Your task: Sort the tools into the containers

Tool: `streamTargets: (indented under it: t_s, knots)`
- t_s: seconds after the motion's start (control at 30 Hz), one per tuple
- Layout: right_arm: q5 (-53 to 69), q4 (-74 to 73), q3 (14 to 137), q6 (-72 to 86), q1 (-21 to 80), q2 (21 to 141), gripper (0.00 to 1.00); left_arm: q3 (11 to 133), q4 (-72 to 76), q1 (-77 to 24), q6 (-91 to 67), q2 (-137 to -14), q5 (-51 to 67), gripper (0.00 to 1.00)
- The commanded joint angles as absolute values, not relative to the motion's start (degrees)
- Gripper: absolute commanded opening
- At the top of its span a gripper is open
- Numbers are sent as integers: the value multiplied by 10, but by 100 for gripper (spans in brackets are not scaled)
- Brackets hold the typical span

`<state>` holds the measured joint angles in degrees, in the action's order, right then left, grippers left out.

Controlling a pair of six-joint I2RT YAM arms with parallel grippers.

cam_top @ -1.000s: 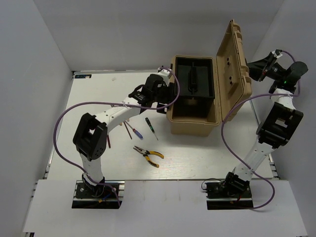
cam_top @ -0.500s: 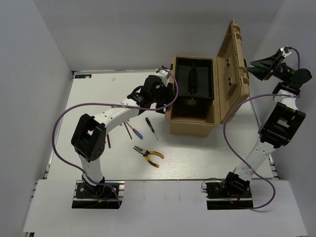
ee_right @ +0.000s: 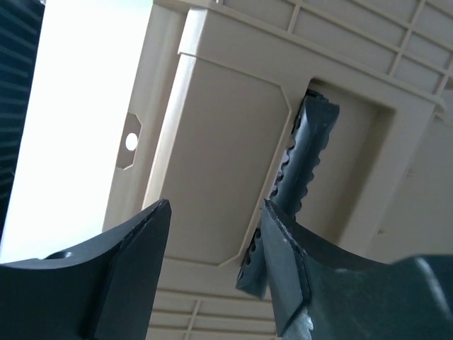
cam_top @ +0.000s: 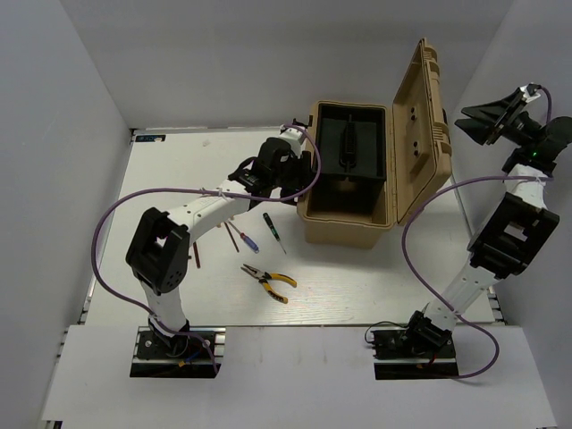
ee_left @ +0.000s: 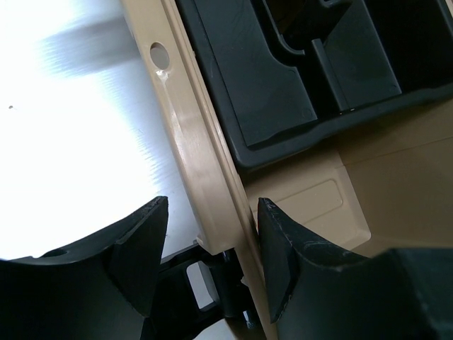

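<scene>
The left wrist view's edges cut off the black tray (ee_left: 276, 78).

White desk (cam_top: 357, 286), and here's what's on it: a tan toolbox (cam_top: 350, 228) at the back right, lid up. Just left of it lies a green-and-black screwdriver (cam_top: 271, 227), with a blue-and-red screwdriver (cam_top: 243, 239) beside that. Nearer the front, yellow-handled pliers (cam_top: 270, 282) lie on their own, and further left, a small dark stick (cam_top: 197, 260)
</scene>
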<state>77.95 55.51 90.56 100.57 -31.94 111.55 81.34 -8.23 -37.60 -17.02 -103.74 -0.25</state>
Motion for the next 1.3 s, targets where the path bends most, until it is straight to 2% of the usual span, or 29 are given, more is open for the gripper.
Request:
streamTargets:
  t_s: [0.0, 0.03, 0.07, 0.1, 0.17, 0.27, 0.3, 0.33, 0.5, 0.63, 0.7, 0.73, 0.77, 0.8, 0.83, 0.87, 0.9, 0.93, 1.13, 1.2, 1.27]
  knots:
    - [754, 651, 925, 1088, -344, 1106, 58, 787, -179, -363, -147, -1020, -33, 63]
    - [757, 686, 932, 1103, -345, 1112, 54, 787, -179, -363, -147, -1020, -33, 63]
    - [757, 693, 939, 1115, -347, 1111, 54, 787, -179, -363, -147, -1020, -33, 63]
    - [756, 697, 952, 1134, -349, 1110, 46, 787, -179, -363, -147, -1020, -33, 63]
    - [758, 695, 964, 1136, -351, 1096, 37, 787, -179, -363, -147, -1020, -33, 63]
    - [761, 696, 983, 1146, -351, 1075, 17, 787, -174, -363, -147, -1020, -33, 63]
    - [760, 702, 990, 1150, -351, 1071, 5, 787, -174, -363, -147, -1020, -33, 63]
    - [761, 702, 1006, 1157, -350, 1064, 0, 787, -174, -363, -147, -1020, -33, 63]
    - [776, 691, 1052, 1154, -339, 1013, 0, 787, -174, -368, -153, -1025, -33, 59]
    - [798, 609, 1080, 1065, -329, 943, 0, 793, -185, -368, -163, -1031, -44, 52]
    - [804, 532, 1080, 961, -323, 893, 0, 798, -192, -368, -170, -1031, -50, 47]
    - [805, 428, 1079, 927, -322, 881, 0, 798, -197, -368, -170, -1031, -57, 46]
    - [802, 379, 1077, 805, -319, 867, 0, 798, -197, -368, -170, -1031, -57, 46]
    - [796, 328, 1076, 759, -318, 825, 0, 798, -202, -373, -170, -1031, -65, 43]
    - [789, 180, 1077, 711, -314, 810, 0, 798, -207, -374, -170, -1031, -75, 40]
    - [781, 131, 1083, 577, -312, 786, 0, 798, -207, -374, -170, -1031, -80, 38]
    - [775, 89, 1085, 544, -310, 776, 0, 803, -218, -374, -170, -1031, -88, 35]
    - [765, 29, 1088, 523, -309, 762, 2, 803, -218, -374, -170, -1031, -103, 35]
    - [762, 7, 1080, 485, -308, 744, 17, 814, -242, -384, -164, -1031, -128, 35]
    - [758, -67, 1088, 431, -308, 749, 25, 819, -248, -389, -164, -1037, -135, 35]
    - [751, -117, 1095, 409, -308, 751, 31, 819, -253, -395, -164, -1043, -142, 40]
